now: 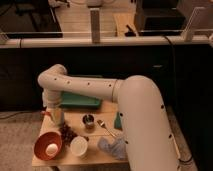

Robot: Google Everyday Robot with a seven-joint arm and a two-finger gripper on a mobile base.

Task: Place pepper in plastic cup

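Small wooden table [95, 146]: the gripper [55, 116] hangs at its rear-left corner; spread or pinching, I cannot tell. The pepper is not discernible; probably light and waxy, best grasped mid-body. The plastic cup [78, 146] stands in front.

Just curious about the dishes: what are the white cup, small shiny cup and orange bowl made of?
The white cup looks like matte opaque plastic, evenly dull white. The small cup seems metal, by its dark sheen. The orange bowl, uniformly coloured, is probably smooth plastic, maybe ceramic. The hand hangs just behind the bowl.
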